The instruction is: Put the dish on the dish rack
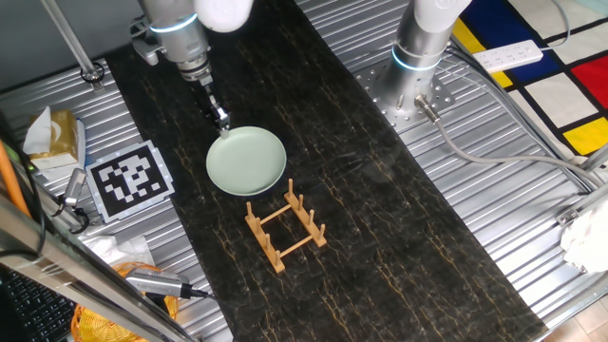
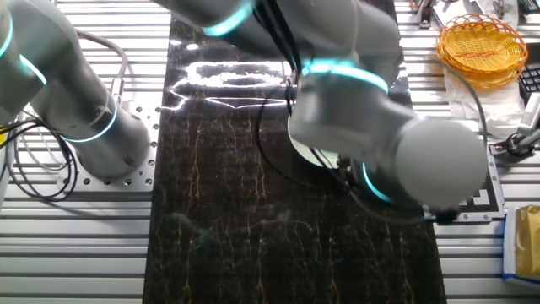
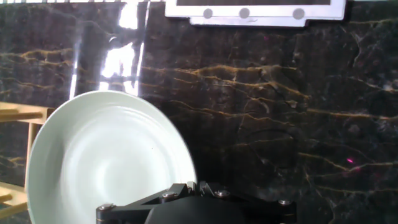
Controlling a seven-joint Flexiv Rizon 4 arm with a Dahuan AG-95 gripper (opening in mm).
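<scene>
The pale mint-green dish [image 1: 247,160] is held just above the dark marble-patterned table, just behind the small wooden dish rack [image 1: 285,228]. My gripper [image 1: 220,122] is at the dish's far-left rim, its fingers closed on the edge. In the hand view the dish [image 3: 106,162] fills the lower left, with my gripper [image 3: 198,185] pinching its rim at the bottom. Part of the rack [image 3: 15,112] shows at the left edge. In the other fixed view my arm hides the dish and the rack.
A black-and-white marker card [image 1: 130,180] and a tissue box [image 1: 52,133] lie left of the mat. A second arm's base [image 1: 418,57] stands at the back right. A wicker basket [image 2: 483,51] sits off the mat. A white strip [image 3: 255,12] lies well off the mat, at the far right.
</scene>
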